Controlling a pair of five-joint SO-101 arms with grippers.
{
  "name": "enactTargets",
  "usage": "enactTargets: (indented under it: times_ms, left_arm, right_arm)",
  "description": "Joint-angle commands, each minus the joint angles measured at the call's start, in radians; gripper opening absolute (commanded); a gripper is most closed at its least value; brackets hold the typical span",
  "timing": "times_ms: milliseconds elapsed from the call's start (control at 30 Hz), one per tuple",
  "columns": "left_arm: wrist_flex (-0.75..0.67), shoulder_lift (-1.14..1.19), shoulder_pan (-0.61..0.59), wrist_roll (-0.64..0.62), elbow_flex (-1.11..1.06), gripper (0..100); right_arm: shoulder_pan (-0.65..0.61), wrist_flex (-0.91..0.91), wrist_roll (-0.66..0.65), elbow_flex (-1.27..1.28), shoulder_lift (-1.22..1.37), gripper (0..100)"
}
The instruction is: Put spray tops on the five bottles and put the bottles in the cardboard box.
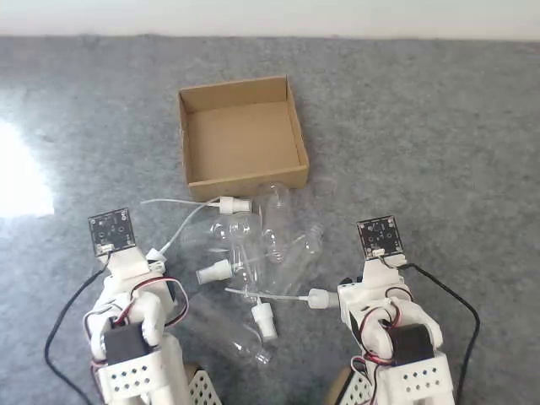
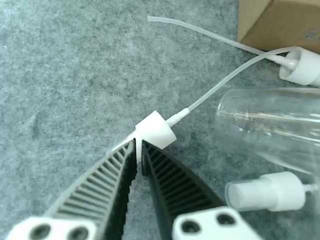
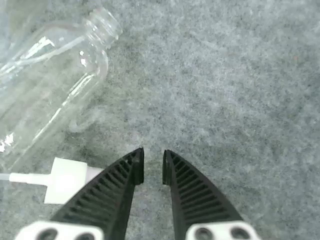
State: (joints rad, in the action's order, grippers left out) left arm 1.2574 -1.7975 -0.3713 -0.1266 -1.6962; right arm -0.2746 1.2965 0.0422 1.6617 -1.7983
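Holding the left claw (image 2: pixel 138 146) clamped on a spray top (image 2: pixel 156 131) at the high view's lower left, I see its tube (image 2: pixel 225 81) pointing up and right toward the bottles (image 1: pixel 295 249) lying mid-frame, just below the cardboard box (image 1: pixel 245 179).

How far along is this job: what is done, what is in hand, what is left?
Done: nothing; the cardboard box holds no bottle. In hand: the left pincer is closed at a loose spray top, grip unclear; the right pincer is nearly shut, holding nothing. Left: the bottles lie on the table, none plainly capped, so capping and boxing remain.
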Motion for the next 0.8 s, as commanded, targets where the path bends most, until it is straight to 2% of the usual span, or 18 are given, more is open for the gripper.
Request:
enactTargets:
  times_ms: [0, 767]
  left_arm:
    - [-0.005, -0.014, -0.002, 0.008, 0.01, 1]
    - [-0.011, -0.014, 0.0, 0.005, 0.012, 1]
  right_arm:
    - [0.01, 0.01, 0.009, 0.021, -0.013, 4.8]
    - [0.005, 0.01, 0.009, 0.021, -0.013, 4.9]
